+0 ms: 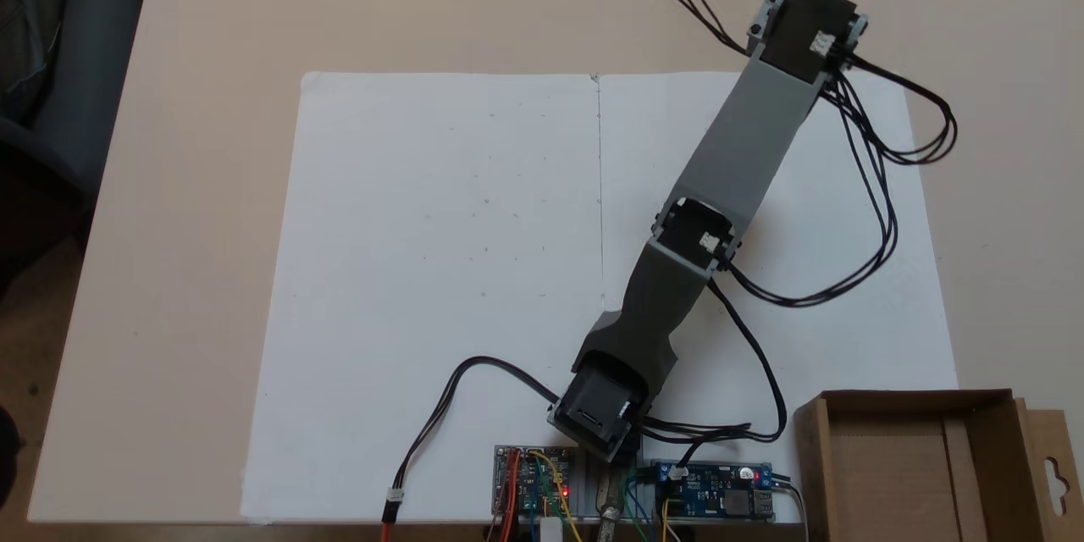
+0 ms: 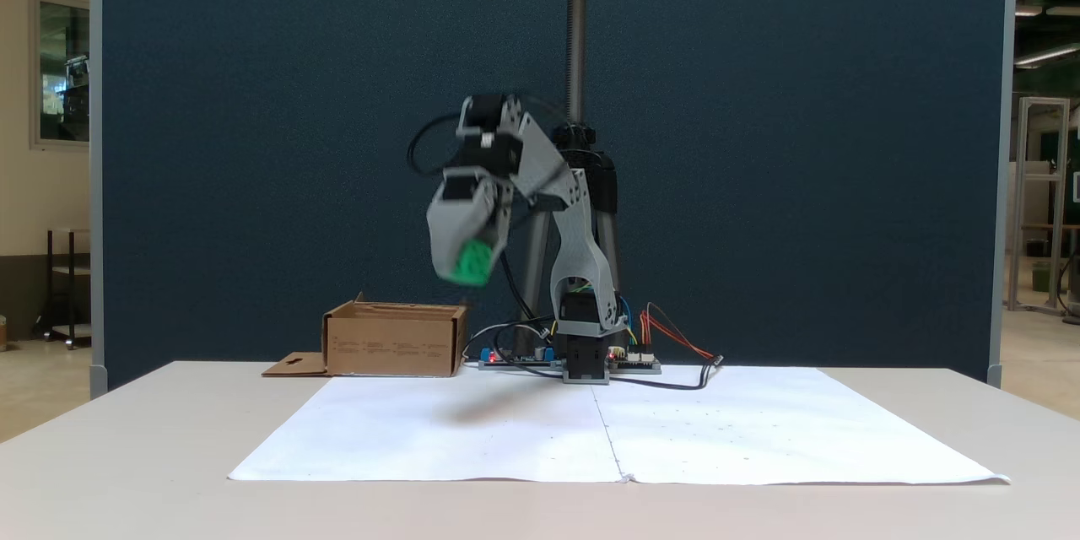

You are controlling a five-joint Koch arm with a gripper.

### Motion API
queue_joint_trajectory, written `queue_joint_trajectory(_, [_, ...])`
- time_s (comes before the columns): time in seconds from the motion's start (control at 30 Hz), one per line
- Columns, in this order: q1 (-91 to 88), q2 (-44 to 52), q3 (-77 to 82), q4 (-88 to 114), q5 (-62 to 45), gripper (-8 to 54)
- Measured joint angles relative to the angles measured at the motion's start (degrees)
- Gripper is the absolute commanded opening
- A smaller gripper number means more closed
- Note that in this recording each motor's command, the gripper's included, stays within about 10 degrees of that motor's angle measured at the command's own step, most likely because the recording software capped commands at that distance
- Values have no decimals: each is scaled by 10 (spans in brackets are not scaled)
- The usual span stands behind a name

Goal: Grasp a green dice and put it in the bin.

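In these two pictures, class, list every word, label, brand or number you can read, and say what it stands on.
None can be read.
The bin: faint rows of print on its front wall, too small to read.
The circuit boards: markings too small and blurred.
The paper sheet: specks alone, no writing.
The green dice in the gripper: blurred.

No readable text anywhere. Faint print lines on bin (image 2: pixel 394 346) front wall, at 9 o'clock from arm base, too small to read.
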Motion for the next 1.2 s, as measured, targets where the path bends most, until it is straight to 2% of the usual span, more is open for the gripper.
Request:
queue_joint_trajectory(0.13, [91,41,1,0,12,118])
queue_joint_trajectory(0.5, [389,41,3,-1,7,118])
queue_joint_trajectory(0.73, [517,39,24,-15,-39,118])
queue_joint_trajectory(1.0, [618,-18,120,-107,-72,117])
queue_joint_trajectory(1.2, [671,-41,132,-140,-97,118])
